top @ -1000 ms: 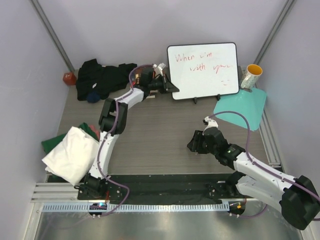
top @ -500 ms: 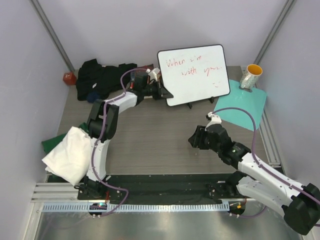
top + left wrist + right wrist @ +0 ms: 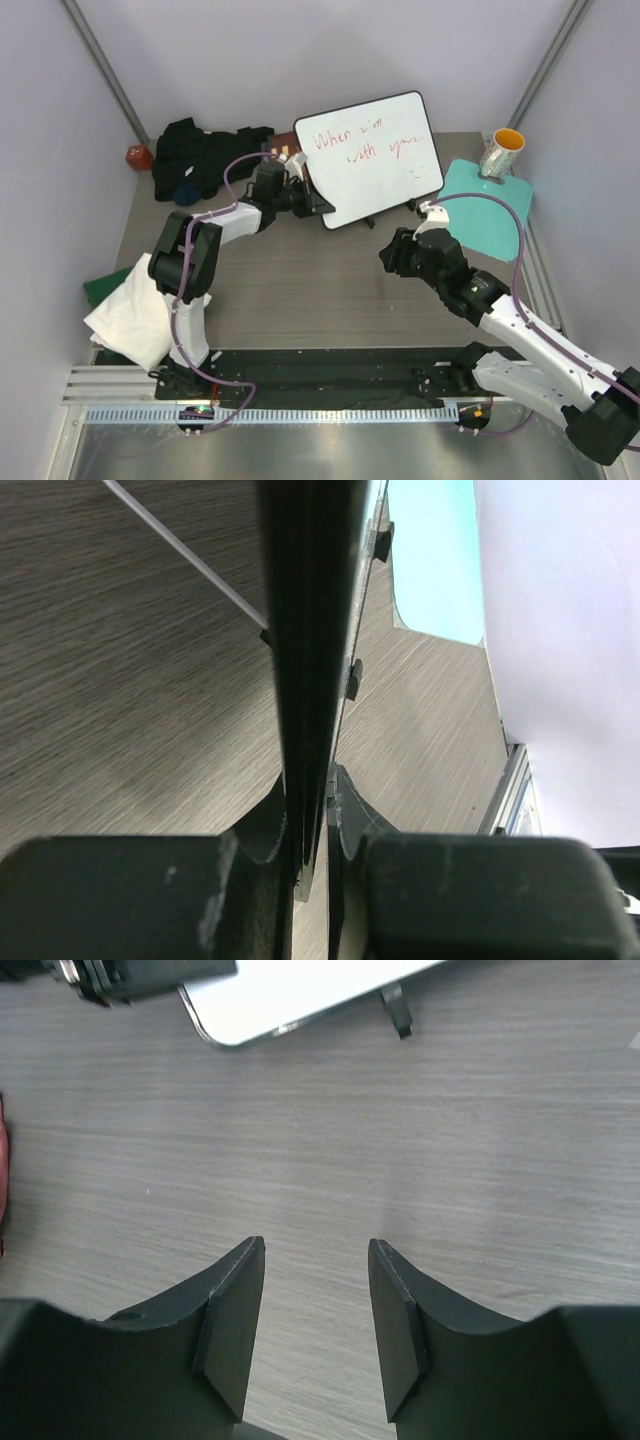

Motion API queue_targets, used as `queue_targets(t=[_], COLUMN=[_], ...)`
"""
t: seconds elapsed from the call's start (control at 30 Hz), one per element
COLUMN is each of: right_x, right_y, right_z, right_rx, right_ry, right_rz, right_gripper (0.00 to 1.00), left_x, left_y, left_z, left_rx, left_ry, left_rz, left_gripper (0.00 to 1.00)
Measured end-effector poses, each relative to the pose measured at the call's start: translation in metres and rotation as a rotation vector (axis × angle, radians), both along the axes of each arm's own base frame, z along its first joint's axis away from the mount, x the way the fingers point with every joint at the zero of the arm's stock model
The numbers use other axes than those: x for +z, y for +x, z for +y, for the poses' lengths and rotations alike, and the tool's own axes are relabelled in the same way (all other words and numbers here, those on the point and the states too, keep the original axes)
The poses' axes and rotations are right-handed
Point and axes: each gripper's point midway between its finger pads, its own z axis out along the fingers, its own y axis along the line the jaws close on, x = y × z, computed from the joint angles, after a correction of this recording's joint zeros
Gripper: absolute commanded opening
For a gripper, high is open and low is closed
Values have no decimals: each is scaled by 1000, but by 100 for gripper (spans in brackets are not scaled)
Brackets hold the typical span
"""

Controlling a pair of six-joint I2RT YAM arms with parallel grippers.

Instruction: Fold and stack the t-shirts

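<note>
While the left gripper (image 3: 303, 198) clamps the whiteboard (image 3: 368, 155) edge, the black shirt (image 3: 205, 155) lies just beside it; the right gripper (image 3: 392, 262) gapes, well apart from the white shirt (image 3: 135, 310).

The top camera sits high behind the arm bases and looks down and forward over the whole table (image 3: 320, 290) from far off. The left wrist camera looks out along the left gripper (image 3: 312, 825) at very close range. A dark blurred edge pinched there fills its middle, probably the whiteboard (image 3: 310, 630), with a teal mat (image 3: 432, 550) beyond. The right wrist camera faces down at the table past the spread right gripper (image 3: 315, 1300), fairly near. All three views share the whiteboard.
</note>
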Motion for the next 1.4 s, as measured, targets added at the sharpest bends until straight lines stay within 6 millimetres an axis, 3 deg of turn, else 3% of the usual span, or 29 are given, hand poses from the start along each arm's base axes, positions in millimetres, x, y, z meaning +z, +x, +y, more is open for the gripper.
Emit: queue_targets(t=[0.2, 0.43, 0.63, 1.0, 1.4], right_x=[16, 16, 17, 21, 26], right_y=[8, 10, 8, 8, 5], right_z=[-3, -11, -19, -23, -27], right_rx=[-21, -43, -66, -72, -79], right_ry=[-13, -57, -76, -84, -75], right_rz=[-44, -54, -63, -79, -94], right_gripper=[51, 52, 52, 52, 52], left_x=[-5, -8, -19, -23, -11], left_y=[-6, -18, -40, -59, -53], left_z=[-7, -31, -44, -32, -36], left_rx=[4, -12, -31, 2, -13], left_ry=[-4, -6, -20, -30, 25], left_rz=[-31, -69, -93, -133, -168], left_gripper=[0, 0, 0, 0, 0])
